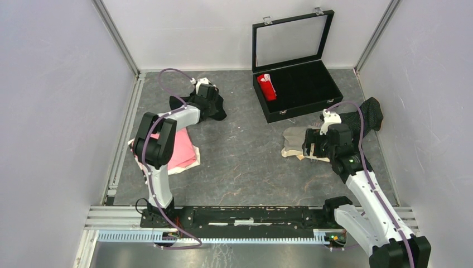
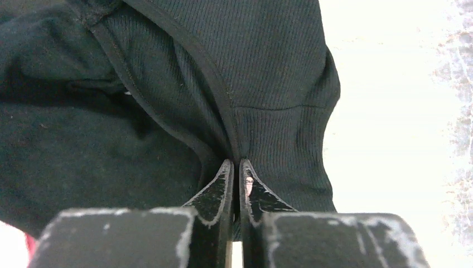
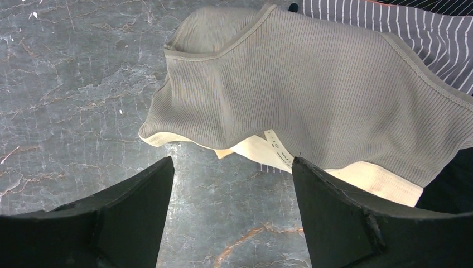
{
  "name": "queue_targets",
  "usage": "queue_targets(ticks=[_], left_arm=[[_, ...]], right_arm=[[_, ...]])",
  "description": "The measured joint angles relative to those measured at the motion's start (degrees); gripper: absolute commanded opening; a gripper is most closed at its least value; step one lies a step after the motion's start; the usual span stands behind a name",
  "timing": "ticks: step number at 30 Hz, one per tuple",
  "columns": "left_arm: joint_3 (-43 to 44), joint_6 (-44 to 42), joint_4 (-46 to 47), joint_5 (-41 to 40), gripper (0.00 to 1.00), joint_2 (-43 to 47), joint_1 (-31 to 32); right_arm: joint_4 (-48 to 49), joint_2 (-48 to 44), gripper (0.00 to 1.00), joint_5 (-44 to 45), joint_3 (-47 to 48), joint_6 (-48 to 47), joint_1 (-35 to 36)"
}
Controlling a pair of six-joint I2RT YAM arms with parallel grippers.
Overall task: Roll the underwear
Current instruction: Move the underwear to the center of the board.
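**Black ribbed cloth: item in hand, pinched at the hem**

- Black underwear (image 2: 167, 111): lying bunched left of centre on the desk (image 1: 245, 162). The left gripper (image 2: 235, 167) is pinching a fold of its banded edge, jaws almost together with cloth between them.
- Beige underwear (image 3: 334, 100): lying crumpled at the right. The right gripper (image 3: 231, 164) is hanging just above its near edge with jaws spread wide, gripping nothing.
- Pinstriped underwear (image 3: 390, 22): lying partly under the beige piece, on its far side.
- Pink underwear (image 1: 181, 148): lying by the left arm.
- Red underwear (image 1: 266, 86): sitting rolled in the open case (image 1: 295, 114).

Handling note, as judgement: the black piece is looking heaped, so it is probably needing to be drawn out flat before any rolling. The pinch is catching only a thin fold, so a slow pull low to the desk should be keeping it from slipping.
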State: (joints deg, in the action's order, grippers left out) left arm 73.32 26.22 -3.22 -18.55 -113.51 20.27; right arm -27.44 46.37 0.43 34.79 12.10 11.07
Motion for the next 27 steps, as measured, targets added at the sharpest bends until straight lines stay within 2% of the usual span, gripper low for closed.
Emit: queue_targets(ticks=[4, 9, 12, 15, 19, 20, 21, 22, 24, 27], left_arm=[[-3.67, -0.2, 0.44, 2.36, 0.02, 3.63, 0.24], [-10.75, -0.13, 0.33, 4.2, 0.02, 15.1, 3.34], [-14.19, -0.09, 0.94, 4.63, 0.02, 22.93, 9.18], [-18.86, 0.0, 2.62, 5.4, 0.02, 30.03, 18.45], [-26.32, 0.96, 3.87, 7.23, 0.03, 34.82, 31.21], [-28.48, 1.42, 3.98, 7.67, 0.08, 35.56, 33.92], [-31.08, 1.81, 4.0, 8.13, 0.23, 36.44, 36.28], [-33.75, 2.36, 3.52, 8.44, 0.33, 37.51, 38.36], [-38.32, 3.98, 1.97, 8.66, 0.52, 40.17, 40.94], [-44.04, 7.1, -1.75, 7.8, 0.75, 47.65, 42.29]], right_arm=[[0.2, -0.2, 0.83, -0.04, -0.15, 0.02, 0.0], [0.9, -0.83, 0.83, -0.04, -0.31, 0.09, 0.0], [1.4, -1.44, 0.83, -0.07, -0.57, 0.39, 0.0], [2.08, -1.84, 0.83, -0.57, -0.87, 0.96, 0.0], [3.5, -2.73, 0.83, -2.27, -1.79, 1.57, 0.0], [3.76, -2.99, 0.83, -2.82, -2.05, 1.57, 0.0], [4.13, -3.32, 0.83, -3.45, -2.43, 1.57, 0.0], [4.5, -3.74, 0.84, -4.04, -2.86, 1.51, 0.0], [4.9, -4.46, 0.85, -5.03, -3.58, 1.31, 0.0], [5.7, -5.01, 0.87, -6.51, -4.37, 0.96, 0.0]])
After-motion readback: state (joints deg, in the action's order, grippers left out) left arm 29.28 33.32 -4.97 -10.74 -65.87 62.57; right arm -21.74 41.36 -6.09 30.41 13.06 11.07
